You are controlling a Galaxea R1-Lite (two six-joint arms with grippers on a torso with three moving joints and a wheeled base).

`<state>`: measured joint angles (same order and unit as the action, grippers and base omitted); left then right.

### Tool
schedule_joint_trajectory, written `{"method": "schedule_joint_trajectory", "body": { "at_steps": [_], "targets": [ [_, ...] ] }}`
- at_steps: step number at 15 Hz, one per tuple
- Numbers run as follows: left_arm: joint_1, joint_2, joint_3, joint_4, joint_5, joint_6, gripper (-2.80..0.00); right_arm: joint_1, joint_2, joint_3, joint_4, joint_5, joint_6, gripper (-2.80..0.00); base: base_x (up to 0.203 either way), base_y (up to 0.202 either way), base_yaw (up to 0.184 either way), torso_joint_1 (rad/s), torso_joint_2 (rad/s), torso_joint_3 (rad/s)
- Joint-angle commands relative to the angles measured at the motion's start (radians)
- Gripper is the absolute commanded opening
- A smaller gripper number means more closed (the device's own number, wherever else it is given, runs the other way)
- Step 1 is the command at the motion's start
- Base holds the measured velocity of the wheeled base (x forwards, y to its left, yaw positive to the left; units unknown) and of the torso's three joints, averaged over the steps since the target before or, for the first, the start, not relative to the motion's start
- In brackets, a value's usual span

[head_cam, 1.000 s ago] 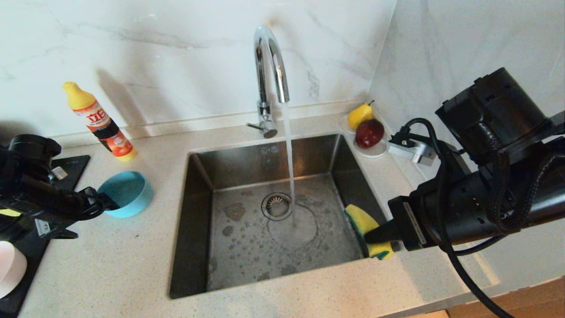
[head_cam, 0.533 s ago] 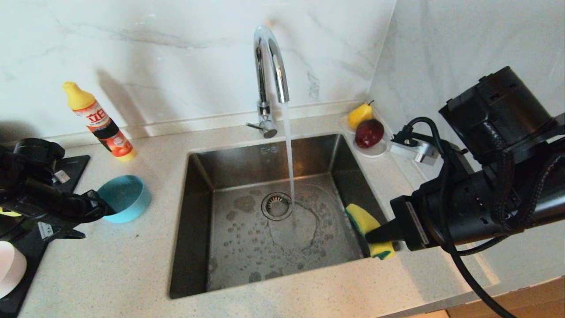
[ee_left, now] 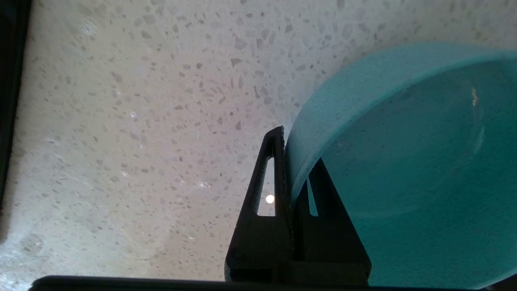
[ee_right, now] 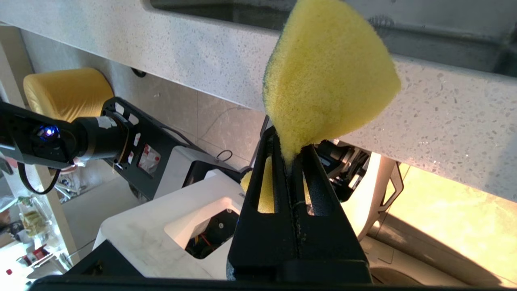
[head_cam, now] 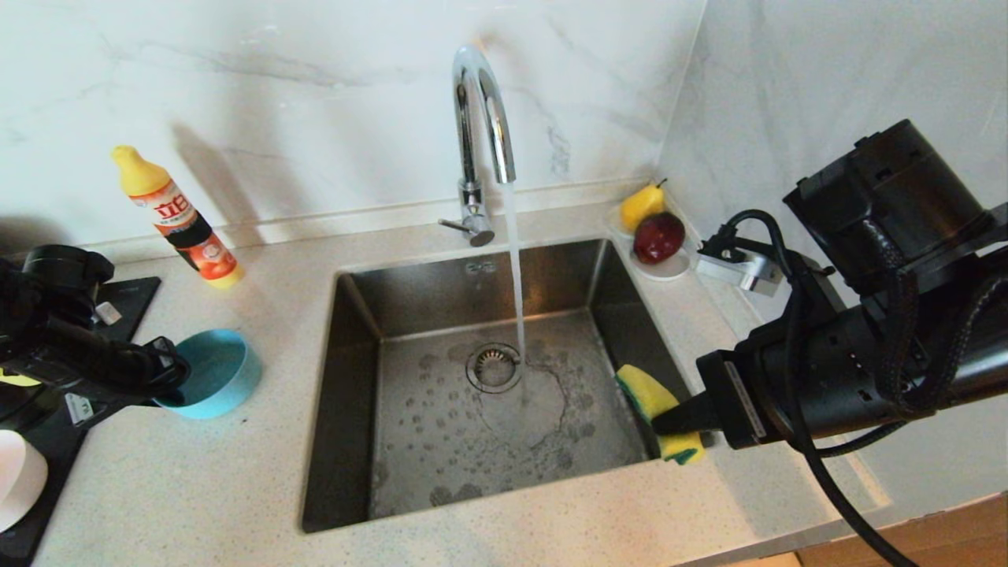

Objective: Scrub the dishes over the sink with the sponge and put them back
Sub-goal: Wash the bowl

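The left end effector [ee_left: 291, 161] is clamped on the thin rim of the light blue bowl [head_cam: 211, 372], a smooth round plastic dish tilted on the speckled stone bench [head_cam: 197, 488] left of the sink [head_cam: 354, 441]. The right end effector [ee_right: 291, 155] pinches the narrow tail of the porous yellow sponge [head_cam: 654, 405], holding it at the sink's right wall. The brushed-steel basin is square, wet and droplet-spotted around its round drain [head_cam: 494, 366], with open floor below the running tap [head_cam: 480, 118].
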<state>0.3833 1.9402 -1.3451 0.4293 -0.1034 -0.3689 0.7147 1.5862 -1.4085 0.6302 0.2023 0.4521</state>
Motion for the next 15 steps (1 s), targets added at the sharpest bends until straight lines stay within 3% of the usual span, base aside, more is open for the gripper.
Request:
{"method": "schedule_joint_trajectory", "body": {
  "at_steps": [1, 5, 8, 12, 15],
  "targets": [
    [0.000, -0.004, 0.000, 0.003, 0.001, -0.002, -2.80, 0.000, 0.004, -0.001, 0.003, 0.002, 0.002, -2.80, 0.000, 0.000, 0.000, 0.000, 0.00, 0.000],
    [-0.001, -0.077, -0.020, 0.016, -0.008, -0.036, -2.80, 0.000, 0.001, 0.000, 0.003, 0.002, 0.002, -2.80, 0.000, 0.000, 0.000, 0.000, 0.00, 0.000],
    [-0.075, -0.170, -0.030, 0.028, -0.011, -0.052, -2.80, 0.000, 0.000, -0.001, 0.003, 0.002, 0.002, -2.80, 0.000, 0.000, 0.000, 0.000, 0.00, 0.000],
    [-0.274, -0.190, -0.131, 0.133, 0.012, -0.080, -2.80, 0.012, -0.005, -0.002, 0.002, 0.003, 0.003, -2.80, 0.000, 0.000, 0.000, 0.000, 0.00, 0.000],
    [-0.466, -0.132, -0.200, 0.156, 0.114, -0.156, -2.80, 0.014, -0.006, 0.000, -0.004, 0.003, 0.003, -2.80, 0.000, 0.000, 0.000, 0.000, 0.00, 0.000]
  ]
}}
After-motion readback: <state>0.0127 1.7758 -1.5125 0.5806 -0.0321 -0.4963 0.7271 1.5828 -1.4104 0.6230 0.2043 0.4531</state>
